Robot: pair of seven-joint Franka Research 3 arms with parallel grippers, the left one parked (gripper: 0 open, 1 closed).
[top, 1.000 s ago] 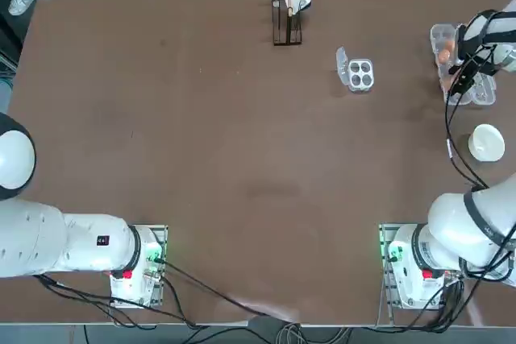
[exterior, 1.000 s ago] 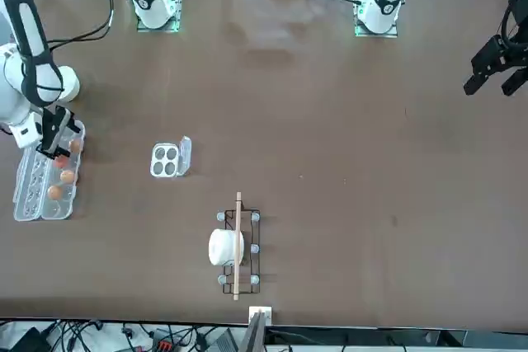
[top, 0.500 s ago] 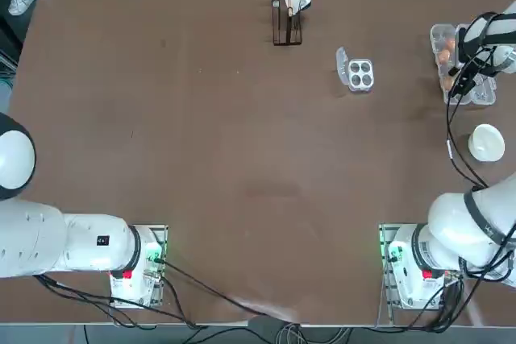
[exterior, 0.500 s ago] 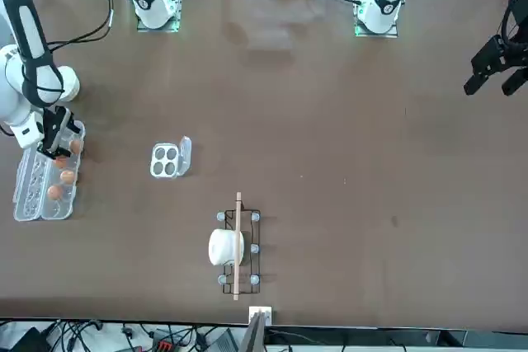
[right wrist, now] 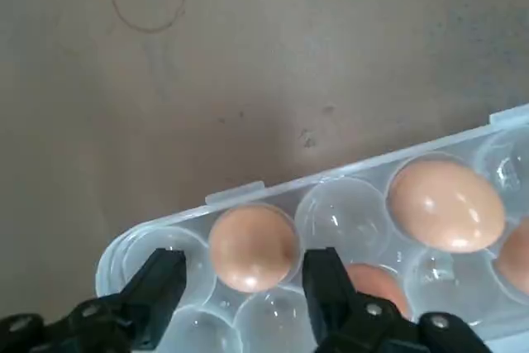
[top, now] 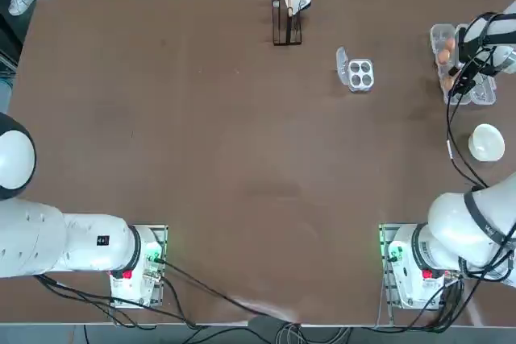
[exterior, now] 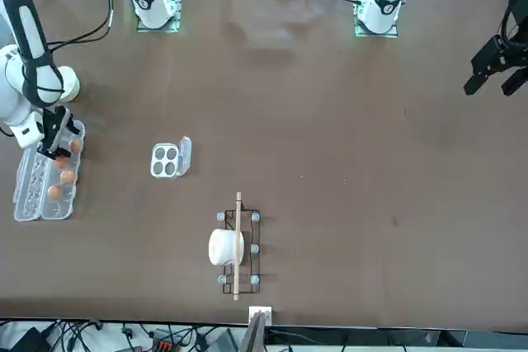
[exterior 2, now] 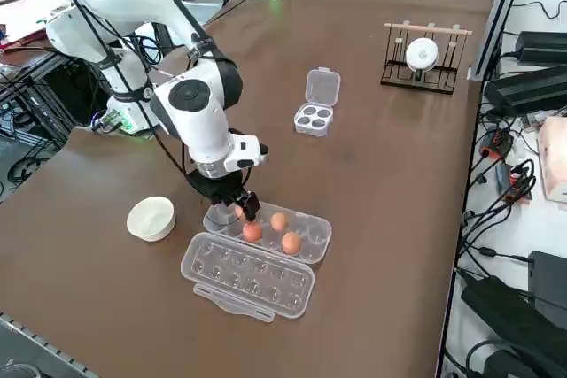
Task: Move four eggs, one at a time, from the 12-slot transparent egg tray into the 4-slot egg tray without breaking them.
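Four eggs (top: 444, 57) are seen from above in the 12-slot transparent egg tray (top: 482, 94) at the table's far right, under the right gripper (top: 457, 76); the 4-slot egg tray (top: 359, 73) lies well apart. In the right side view, the gripper is lowered into the tray. In the wrist view, one egg (right wrist: 252, 247) is straddled by parted fingers (right wrist: 329, 277), with no contact evident

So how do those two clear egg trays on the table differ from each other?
The 12-slot transparent egg tray is long, with two rows of cups; the 4-slot egg tray is small and square, two by two. The long one holds brown eggs; the small one's cups are empty. The right end effector is down over the long tray at one egg; nothing is near the small one. Both are clear plastic with lids lying open.
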